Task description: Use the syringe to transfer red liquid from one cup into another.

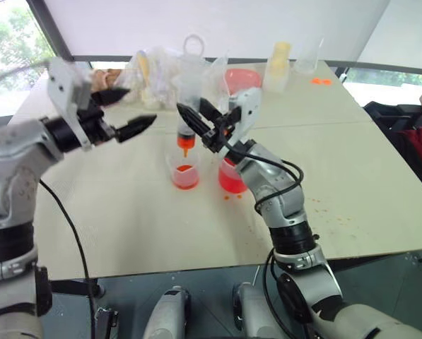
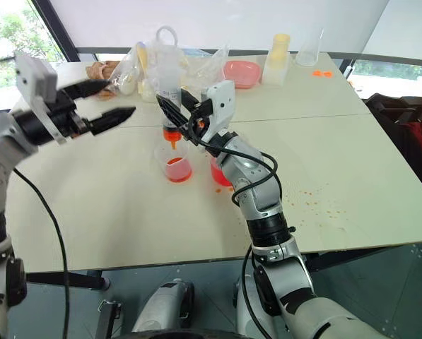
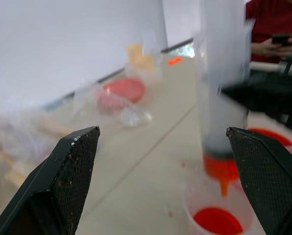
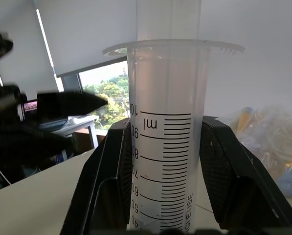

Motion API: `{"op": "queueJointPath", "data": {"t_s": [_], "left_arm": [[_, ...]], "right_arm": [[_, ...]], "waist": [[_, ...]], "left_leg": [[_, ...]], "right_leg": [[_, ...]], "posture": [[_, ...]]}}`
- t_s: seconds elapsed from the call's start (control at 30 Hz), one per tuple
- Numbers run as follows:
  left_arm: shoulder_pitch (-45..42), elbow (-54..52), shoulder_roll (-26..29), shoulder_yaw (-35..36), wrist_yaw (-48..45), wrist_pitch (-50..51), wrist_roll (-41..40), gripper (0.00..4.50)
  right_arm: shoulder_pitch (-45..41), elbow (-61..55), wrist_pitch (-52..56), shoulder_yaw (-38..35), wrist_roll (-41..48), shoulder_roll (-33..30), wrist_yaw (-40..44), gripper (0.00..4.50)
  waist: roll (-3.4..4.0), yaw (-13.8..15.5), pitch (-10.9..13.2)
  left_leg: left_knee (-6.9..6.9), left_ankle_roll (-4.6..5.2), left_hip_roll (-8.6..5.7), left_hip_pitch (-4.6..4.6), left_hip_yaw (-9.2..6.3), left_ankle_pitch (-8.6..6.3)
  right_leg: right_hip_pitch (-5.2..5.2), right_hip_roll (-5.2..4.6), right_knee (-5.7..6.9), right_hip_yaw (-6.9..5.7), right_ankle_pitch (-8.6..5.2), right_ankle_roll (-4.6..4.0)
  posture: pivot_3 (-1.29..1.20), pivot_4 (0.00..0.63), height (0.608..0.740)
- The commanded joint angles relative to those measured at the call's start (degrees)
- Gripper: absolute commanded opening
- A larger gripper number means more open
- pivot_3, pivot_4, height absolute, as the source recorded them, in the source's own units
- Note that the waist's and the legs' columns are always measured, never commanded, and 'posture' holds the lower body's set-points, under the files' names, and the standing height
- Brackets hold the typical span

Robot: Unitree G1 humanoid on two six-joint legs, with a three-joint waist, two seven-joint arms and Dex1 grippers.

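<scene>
Syringe (image 1: 188, 106) stands upright, orange tip just above the small cup (image 1: 185, 171), which holds red liquid (image 1: 186, 176) low down. Right gripper (image 1: 202, 116) is clamped on the barrel (graduation marks face its wrist camera). Left gripper (image 1: 129, 113) hangs to the syringe's left, fingers spread wide, holding nothing. Beaker (image 1: 232, 180) sits on the table (image 1: 161, 226) just beside the cup, partly behind the right arm.

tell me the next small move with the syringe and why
Probably bring the open left pincer to the plunger ring and press it down. The right pincer is shut on the syringe, holding it upright with its orange tip just above the smaller cup. That cup holds only a little red liquid.
</scene>
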Motion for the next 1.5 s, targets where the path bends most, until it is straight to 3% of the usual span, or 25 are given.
{"op": "queueJointPath", "data": {"t_s": [0.03,0.2,0.4,0.53,0.83,1.5], "left_arm": [[-7.11,4.09,-1.49,-1.84,-0.25,-4.55,1.49,4.3],[-15.77,12.03,-7.64,-7.46,0.6,-11.46,6.32,4.3],[-20.25,21.52,-11.49,-10.94,-0.36,-19.55,11.96,4.3],[-21.26,25.05,-11.11,-13.21,-2.47,-23.29,15.0,4.3],[-18.26,19.29,-6.49,-7.91,-9.03,-16.74,6.9,4.3],[-16.92,22.99,-4.4,-10.51,-10.13,-21.96,13.86,4.3]], "right_arm": [[-0.85,0.43,-3.03,0.61,-0.98,1.2,0.84,1.43],[0.03,0.72,-4.11,1.55,-2.28,1.7,1.32,1.43],[1.07,0.37,-4.97,2.69,-3.88,2.05,1.32,1.43],[1.73,-0.3,-5.0,2.92,-4.44,2.44,0.91,1.43],[2.02,-0.08,-4.67,1.84,-4.43,2.54,-0.04,1.43],[2.37,-0.43,-4.74,3.09,-4.24,3.98,0.41,1.43]], "waist": [[0.0,-0.1,0.0],[-0.01,0.05,0.0],[0.0,-0.52,0.0],[0.0,-1.05,0.0],[0.0,-1.57,0.0],[0.0,-1.49,0.0]], "left_leg": [[0.0,-0.01,-0.01,0.0,0.0,0.0],[0.0,-0.02,-0.02,0.0,0.01,0.01],[-0.04,-0.02,-0.01,-0.01,0.04,0.01],[-0.04,-0.02,-0.01,-0.02,0.03,0.01],[-0.07,-0.01,0.03,-0.03,0.0,0.01],[-0.04,-0.02,0.0,-0.03,0.01,0.01]], "right_leg": [[0.0,0.0,0.0,0.0,0.0,0.0],[0.0,0.01,0.01,0.0,0.0,0.0],[-0.05,0.03,0.01,0.02,0.0,0.01],[-0.05,0.04,0.02,0.02,0.0,0.01],[-0.11,0.05,0.06,0.03,0.0,0.01],[-0.09,0.03,0.06,0.03,0.0,0.01]], "posture": [[0.0,0.15,0.74],[0.0,0.15,0.74],[0.0,0.15,0.74],[0.0,0.15,0.74],[0.0,0.15,0.74],[0.0,0.15,0.74]]}}
